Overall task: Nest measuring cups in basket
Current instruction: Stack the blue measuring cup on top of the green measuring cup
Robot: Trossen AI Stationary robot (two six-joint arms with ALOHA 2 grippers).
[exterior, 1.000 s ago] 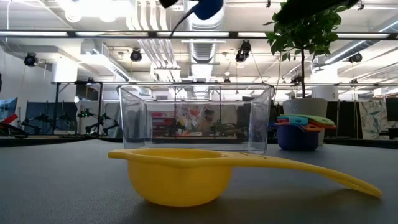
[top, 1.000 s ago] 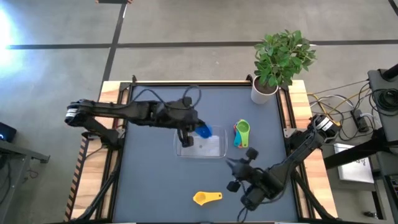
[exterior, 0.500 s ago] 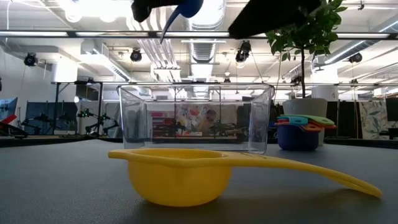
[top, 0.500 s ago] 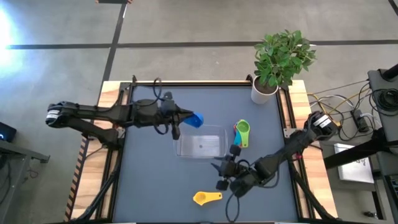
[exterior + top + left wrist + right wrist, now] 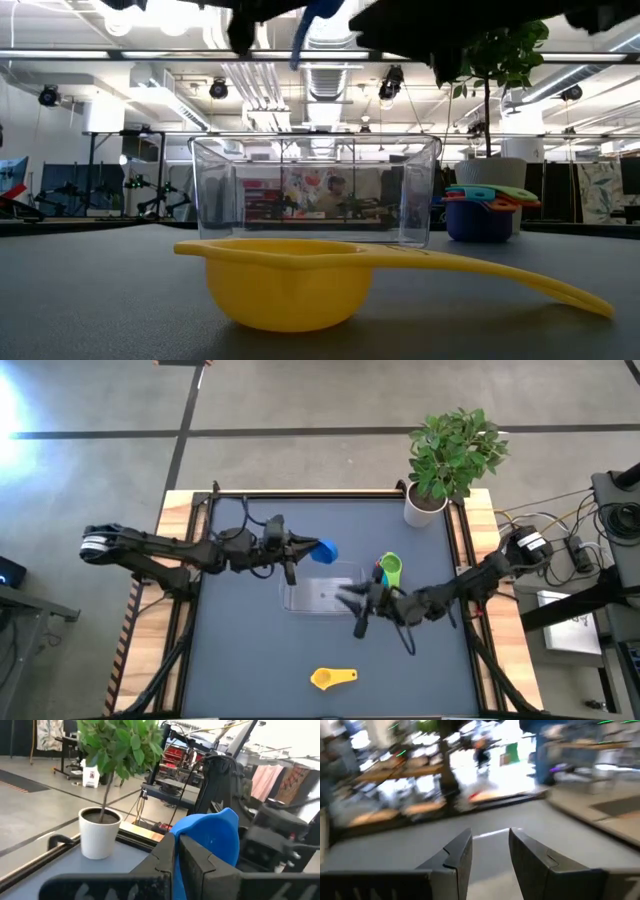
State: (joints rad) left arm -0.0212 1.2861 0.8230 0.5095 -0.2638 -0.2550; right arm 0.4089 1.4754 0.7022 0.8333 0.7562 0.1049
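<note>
The room is bright. Long white ceiling lights (image 5: pixel 150 15) shine hard at the top of the low view and wash out to plain white. A white glare patch on the grey floor (image 5: pixel 15 395) sits at the far left of the high view. The dark blue-grey table top (image 5: pixel 250 650) looks evenly lit, with only soft shadows. The right wrist view is smeared and blurry all over. In the left wrist view the two dark near fingers (image 5: pixel 192 865) look soft and out of focus

Right claw (image 5: pixel 352 600) over basket (image 5: pixel 318 598) mouth
</note>
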